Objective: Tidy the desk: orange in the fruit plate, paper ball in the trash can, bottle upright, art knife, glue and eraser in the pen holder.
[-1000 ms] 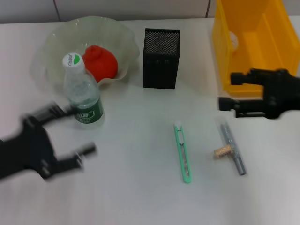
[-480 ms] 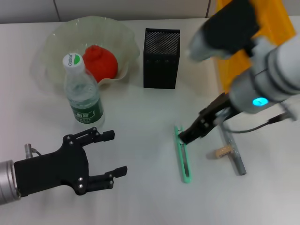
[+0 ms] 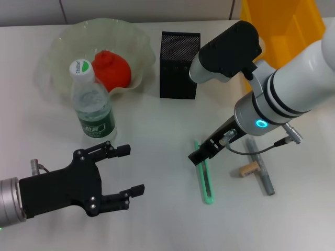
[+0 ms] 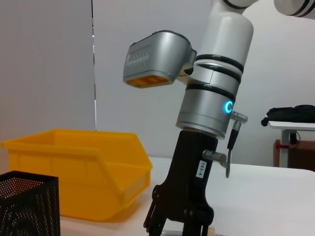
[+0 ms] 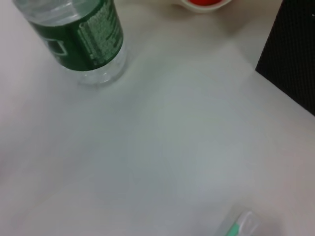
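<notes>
On the table [image 3: 157,219] in the head view, the right gripper [image 3: 200,155] meets the green knife's [image 3: 205,180] far end, jaw gap unclear; the left gripper [image 3: 119,172] hovers spread, empty. The left wrist view shows the yellow bin [image 4: 74,172]. The right wrist view shows the upright bottle [image 5: 83,39].

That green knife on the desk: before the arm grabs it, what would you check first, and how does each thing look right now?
1. Right gripper over the art knife's far end: ok.
2. Fingers open enough to straddle it: cannot tell.
3. Knife lying free, apart from the glue and eraser: ok.
4. Pen holder upright, top open: ok.
5. Left gripper open and off to the side, clear of the knife: ok.
6. Bottle upright, out of the way: ok.
</notes>
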Robot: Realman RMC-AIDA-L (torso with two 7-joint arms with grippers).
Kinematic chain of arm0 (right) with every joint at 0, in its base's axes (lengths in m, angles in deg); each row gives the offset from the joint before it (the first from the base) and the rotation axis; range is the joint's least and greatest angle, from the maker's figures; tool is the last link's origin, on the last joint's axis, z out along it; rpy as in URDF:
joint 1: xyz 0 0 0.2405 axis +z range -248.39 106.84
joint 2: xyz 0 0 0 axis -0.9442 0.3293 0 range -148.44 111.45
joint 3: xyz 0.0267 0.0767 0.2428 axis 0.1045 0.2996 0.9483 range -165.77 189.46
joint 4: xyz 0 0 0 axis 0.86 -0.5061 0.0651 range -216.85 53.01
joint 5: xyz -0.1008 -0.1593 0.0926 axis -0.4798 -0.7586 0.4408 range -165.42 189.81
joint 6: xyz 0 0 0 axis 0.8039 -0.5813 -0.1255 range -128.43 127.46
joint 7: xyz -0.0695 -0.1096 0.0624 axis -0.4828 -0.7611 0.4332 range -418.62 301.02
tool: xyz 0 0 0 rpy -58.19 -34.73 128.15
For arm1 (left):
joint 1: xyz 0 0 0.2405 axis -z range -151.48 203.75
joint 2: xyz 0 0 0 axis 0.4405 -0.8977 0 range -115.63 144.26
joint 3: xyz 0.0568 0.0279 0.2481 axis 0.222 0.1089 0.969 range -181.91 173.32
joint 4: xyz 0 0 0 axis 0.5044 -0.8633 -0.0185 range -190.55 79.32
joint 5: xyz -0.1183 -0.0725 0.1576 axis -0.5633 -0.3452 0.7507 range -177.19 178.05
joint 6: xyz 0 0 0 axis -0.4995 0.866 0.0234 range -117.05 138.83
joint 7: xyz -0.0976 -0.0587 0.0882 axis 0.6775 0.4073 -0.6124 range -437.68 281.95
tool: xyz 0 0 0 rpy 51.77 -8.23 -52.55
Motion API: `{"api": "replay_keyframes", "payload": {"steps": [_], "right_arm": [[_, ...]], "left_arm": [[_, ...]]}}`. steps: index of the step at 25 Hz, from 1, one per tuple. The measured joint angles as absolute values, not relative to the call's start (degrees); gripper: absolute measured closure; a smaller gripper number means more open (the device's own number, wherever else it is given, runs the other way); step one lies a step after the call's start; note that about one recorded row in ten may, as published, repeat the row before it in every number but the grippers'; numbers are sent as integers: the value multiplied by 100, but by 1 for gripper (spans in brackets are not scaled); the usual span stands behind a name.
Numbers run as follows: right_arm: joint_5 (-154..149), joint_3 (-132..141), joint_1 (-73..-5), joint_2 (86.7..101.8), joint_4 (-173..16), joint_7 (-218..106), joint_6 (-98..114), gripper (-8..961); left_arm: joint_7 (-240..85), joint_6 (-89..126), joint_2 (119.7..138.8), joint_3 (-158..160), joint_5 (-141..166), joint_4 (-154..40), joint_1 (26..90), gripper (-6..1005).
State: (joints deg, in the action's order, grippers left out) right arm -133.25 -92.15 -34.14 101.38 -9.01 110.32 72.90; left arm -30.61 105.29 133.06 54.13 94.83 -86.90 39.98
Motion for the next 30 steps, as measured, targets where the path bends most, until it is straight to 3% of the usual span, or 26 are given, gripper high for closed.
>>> {"api": "replay_keyframes", "payload": {"steps": [7,12,24,30], "right_arm": [[-13177,-9228,-3237,10139,-1257,11020,7192,226],[-13161,-9254,-3177,10139,-1402,11013,7156,457],[-12941,-9284,-2989,10138,-1765,10964,7062,711],[-12565,-8922,-3390,10109,-1141,10731,6930,783]], "left_arm": [[-3064,10525,13306,5442,9488,-8685,4001,186],[-3066,10521,13305,5442,9491,-8682,4002,186],[-3067,10412,13297,5433,9491,-8610,4052,186],[-3067,10396,13296,5428,9491,-8610,4045,187]]}}
